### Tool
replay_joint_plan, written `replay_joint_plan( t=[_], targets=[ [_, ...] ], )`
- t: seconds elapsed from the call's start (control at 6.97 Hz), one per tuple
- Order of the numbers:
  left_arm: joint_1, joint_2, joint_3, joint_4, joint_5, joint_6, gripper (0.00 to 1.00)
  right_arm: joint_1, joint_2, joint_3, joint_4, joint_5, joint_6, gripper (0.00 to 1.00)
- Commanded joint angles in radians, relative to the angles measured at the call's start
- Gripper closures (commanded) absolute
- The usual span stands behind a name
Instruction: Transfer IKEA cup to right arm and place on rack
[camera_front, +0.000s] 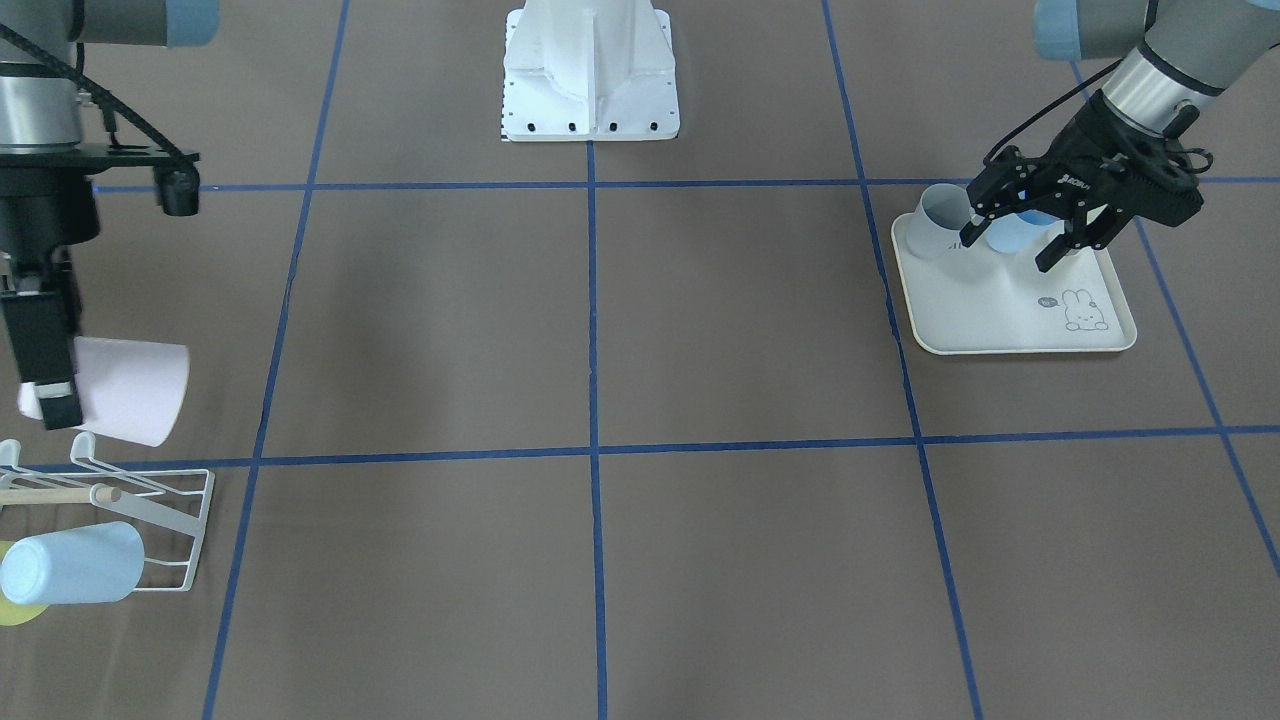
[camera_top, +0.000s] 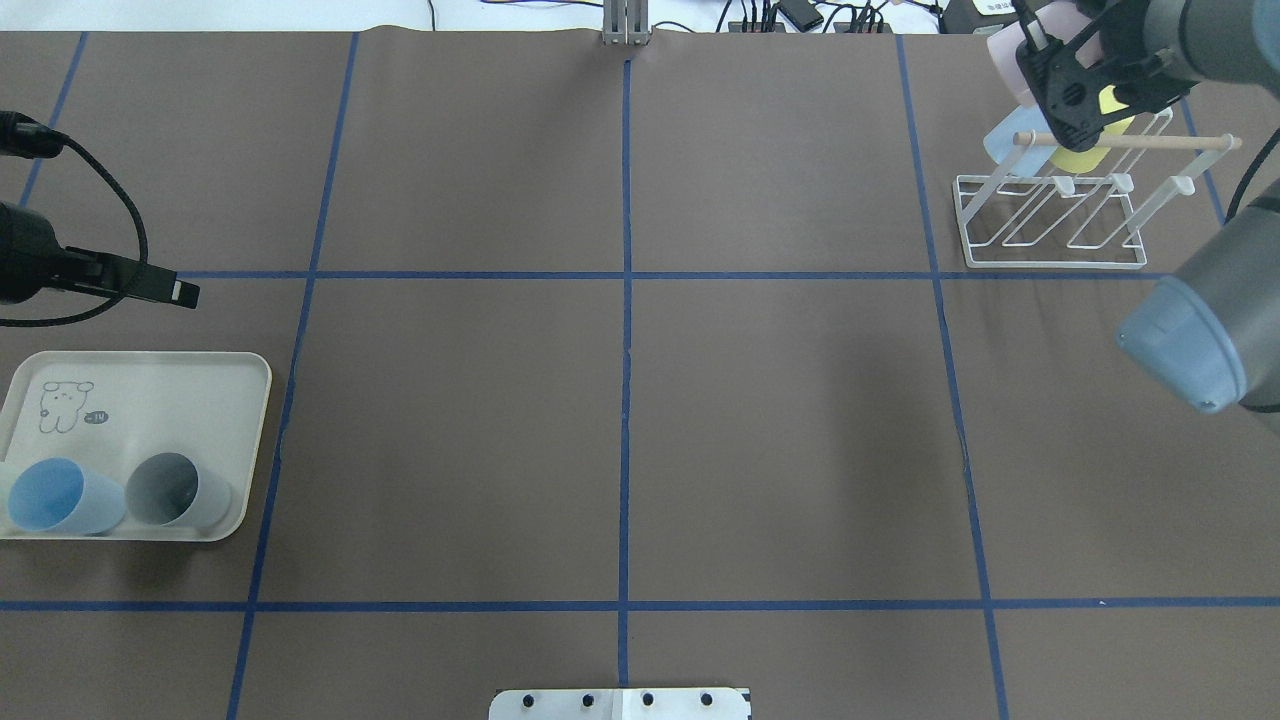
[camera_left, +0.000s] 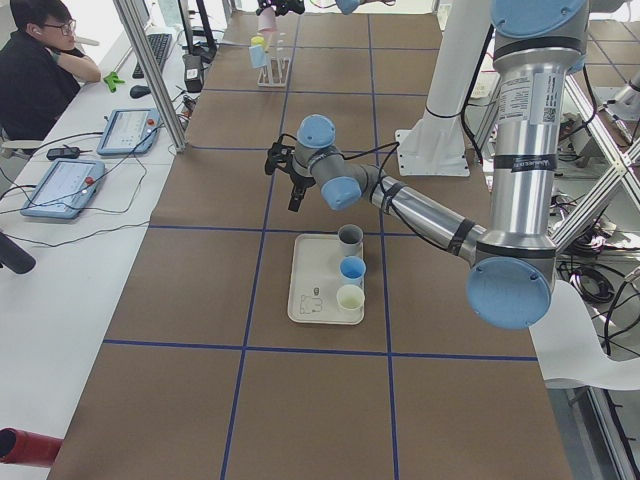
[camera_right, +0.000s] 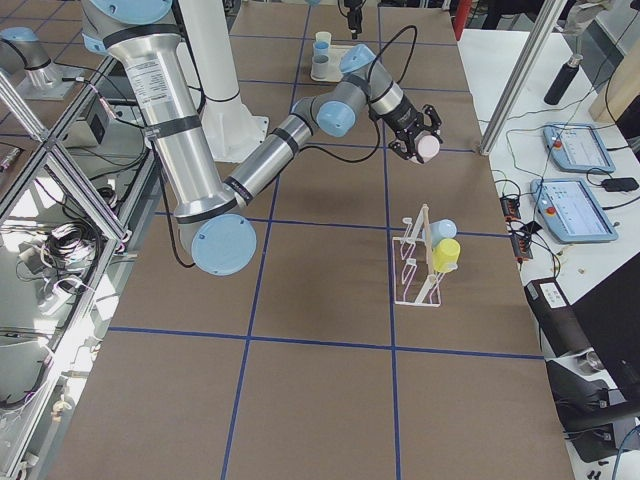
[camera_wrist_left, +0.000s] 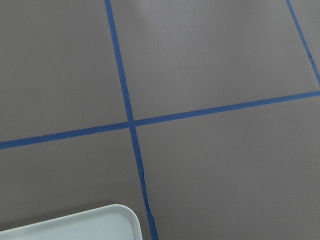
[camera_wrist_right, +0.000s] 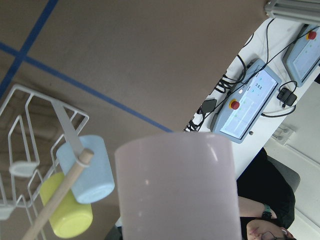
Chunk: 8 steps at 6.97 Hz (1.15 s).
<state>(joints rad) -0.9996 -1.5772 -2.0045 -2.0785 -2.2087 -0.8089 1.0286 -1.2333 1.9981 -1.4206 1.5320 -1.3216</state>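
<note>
My right gripper (camera_front: 55, 390) is shut on a pale pink cup (camera_front: 130, 390), held on its side in the air above the white wire rack (camera_front: 170, 520). The wrist view shows the pink cup (camera_wrist_right: 177, 190) close up, with the rack (camera_wrist_right: 30, 125) below. The rack (camera_top: 1050, 215) has a wooden dowel (camera_top: 1130, 141) and holds a light blue cup (camera_front: 70, 562) and a yellow cup (camera_wrist_right: 65, 215). My left gripper (camera_front: 1008, 250) is open and empty, hovering beside the cream tray (camera_front: 1000, 320).
On the tray (camera_top: 150, 400) lie a blue cup (camera_top: 55, 495) and a grey cup (camera_top: 180, 490); the left side view shows a third, cream cup (camera_left: 350, 298). The robot's white base (camera_front: 590, 70) stands at the table's middle edge. An operator (camera_left: 45, 60) sits beside the table.
</note>
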Motion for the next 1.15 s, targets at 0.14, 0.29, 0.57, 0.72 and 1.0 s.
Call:
replay_joint_plan(
  t=[0.14, 0.29, 0.57, 0.72, 1.0],
  targets=[
    [0.001, 0.000, 0.003, -0.002, 0.000, -0.003, 0.00, 0.119, 0.011, -0.122, 0.011, -0.007, -0.272, 1.00],
    [0.001, 0.000, 0.003, -0.003, 0.000, -0.003, 0.00, 0.145, 0.011, -0.151, 0.026, -0.010, -0.344, 1.00],
    [0.001, 0.000, 0.004, -0.005, 0.000, -0.007, 0.00, 0.160, 0.002, -0.258, 0.156, -0.029, -0.399, 1.00],
    [0.002, -0.001, 0.003, -0.005, 0.000, -0.010, 0.00, 0.162, -0.015, -0.333, 0.260, -0.027, -0.401, 1.00],
    [0.002, -0.001, 0.004, -0.006, 0.000, -0.012, 0.00, 0.162, -0.031, -0.456, 0.406, -0.026, -0.422, 1.00]
  ],
)
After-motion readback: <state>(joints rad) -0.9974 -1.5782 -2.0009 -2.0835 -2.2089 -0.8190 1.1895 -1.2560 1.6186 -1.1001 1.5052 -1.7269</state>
